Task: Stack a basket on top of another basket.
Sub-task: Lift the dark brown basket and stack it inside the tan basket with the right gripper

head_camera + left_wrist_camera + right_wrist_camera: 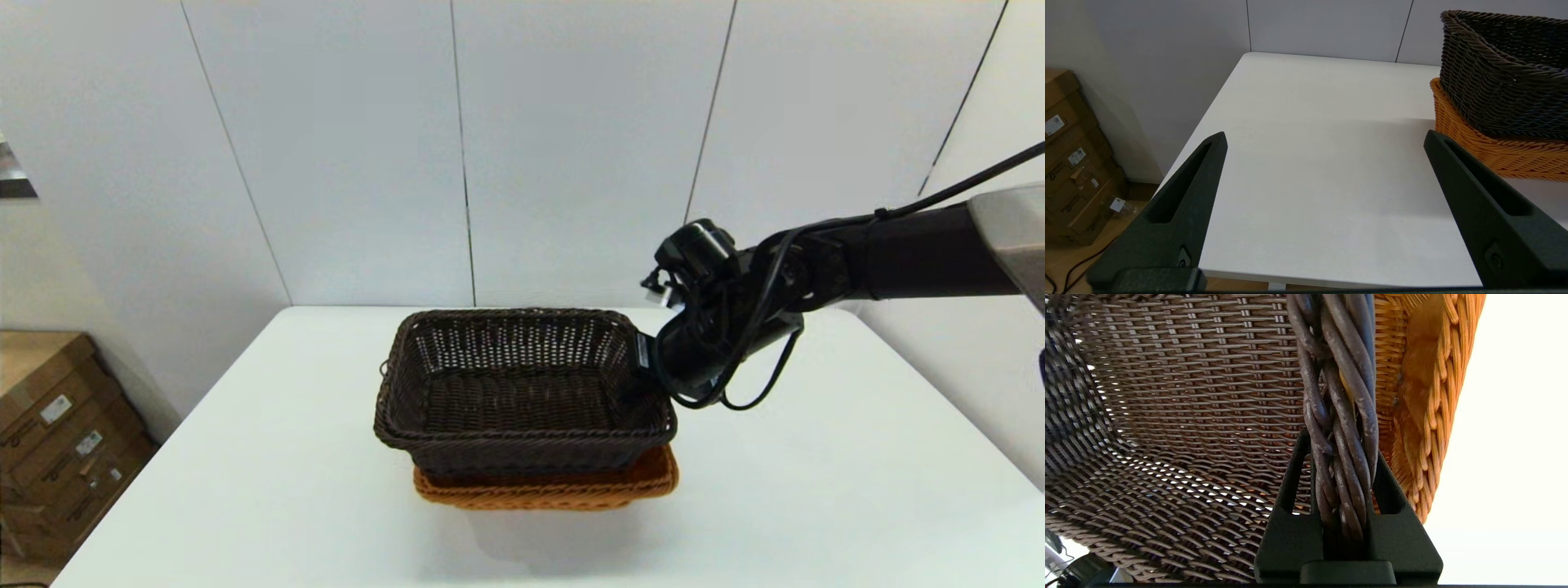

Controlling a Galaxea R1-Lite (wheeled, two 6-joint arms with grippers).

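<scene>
My right gripper [1345, 477] pinching braided right rim of dark basket [514, 384], which sits in orange basket [571, 486], tilted, far end raised. Left gripper [1327, 171] spread wide, idle left of stack. I'd lower gently, square rims, then let go.

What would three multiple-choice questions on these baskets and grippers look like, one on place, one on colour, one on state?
1. Where is the dark basket?
A. in the orange basket
B. beside it
C. on the floor

2. What colour is the table?
A. black
B. white
C. green

3. How is the right gripper?
A. open over the table
B. out of view
C. shut on the dark basket's rim

Answers: 1 A, the orange rim shows beneath it. 2 B, the top is plain white. 3 C, its fingers pinch the braided rim; the left gripper is open beside the baskets.
</scene>
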